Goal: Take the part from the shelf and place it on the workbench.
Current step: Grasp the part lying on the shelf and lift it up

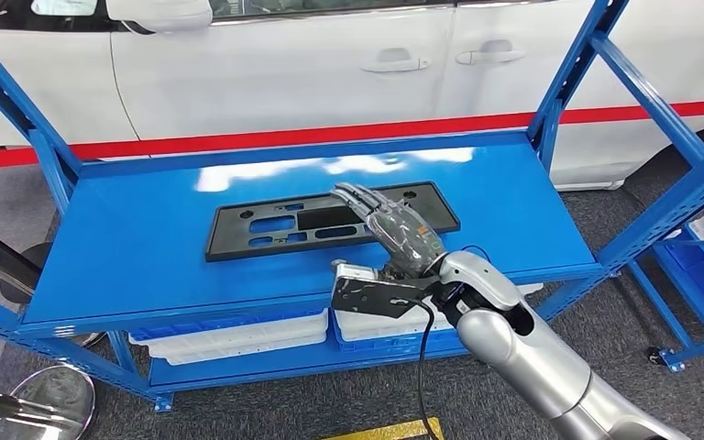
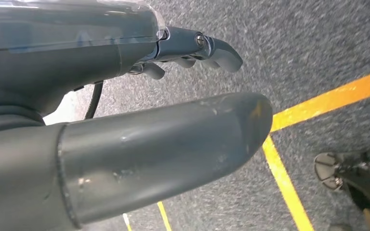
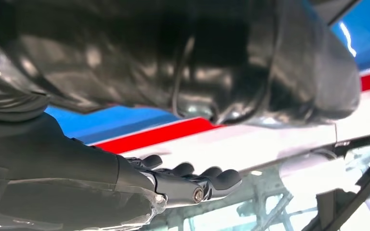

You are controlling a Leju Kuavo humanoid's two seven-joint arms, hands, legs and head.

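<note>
While reaching over the flat black rectangular plastic part (image 1: 330, 221) lying mid-shelf, hovering with right hand (image 1: 394, 229) fingers extended together, empty; risking sliding it toward twelve o'clock if pressing flat.

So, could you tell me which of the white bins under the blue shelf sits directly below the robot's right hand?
The right-hand white bin, under the right hand; the other white bin lies further left, below the black part.
</note>
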